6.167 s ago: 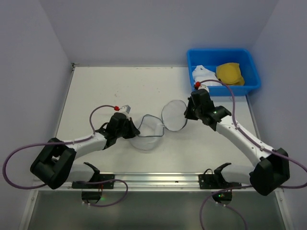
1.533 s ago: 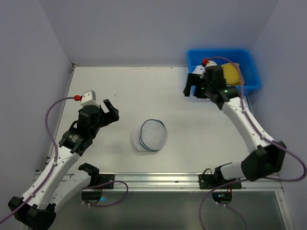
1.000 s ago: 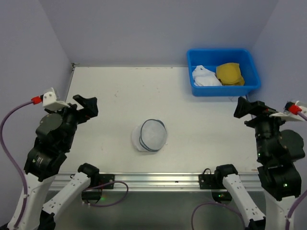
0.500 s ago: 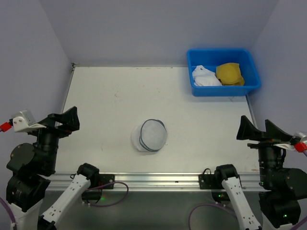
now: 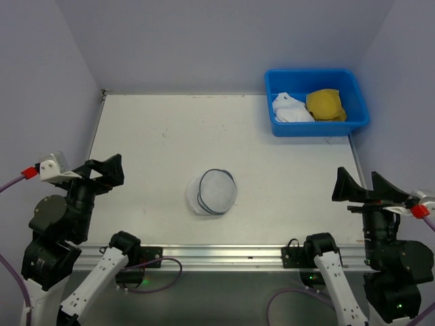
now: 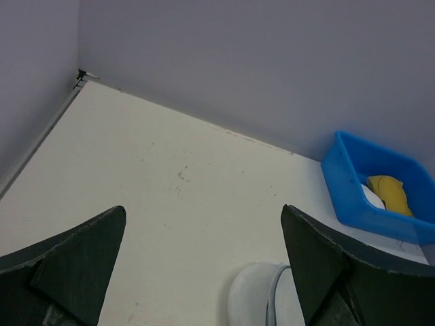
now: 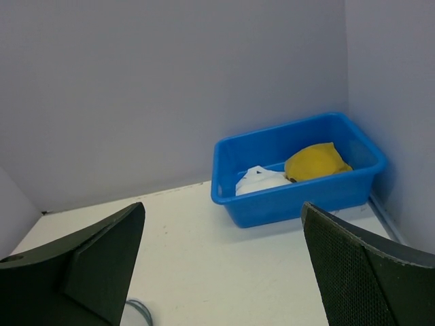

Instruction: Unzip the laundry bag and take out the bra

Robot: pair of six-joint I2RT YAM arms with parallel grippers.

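Observation:
The laundry bag [image 5: 212,192], a round white mesh pouch with a dark zipper line, lies alone at the middle of the table [image 5: 156,136]; neither gripper touches it. The mustard-yellow bra [image 5: 326,104] lies in the blue bin [image 5: 360,122] at the back right. My left gripper [image 5: 102,170] hangs open and empty over the near left edge. Its wrist view shows the laundry bag [image 6: 262,299] low between the fingers [image 6: 88,251]. My right gripper [image 5: 358,178] is open and empty over the near right edge. It faces the bin [image 7: 299,197] and the bra [image 7: 316,161].
A white cloth [image 5: 291,109] lies in the blue bin beside the bra, and the right wrist view shows the cloth [image 7: 262,180] too. Lilac walls close in the back and both sides. A metal rail [image 5: 217,255] runs along the near edge.
Both grippers, earlier at the spread-open bag, let go and drew back high over the near edge. The bag settled into a round heap. Over the last half second the arms barely shifted.

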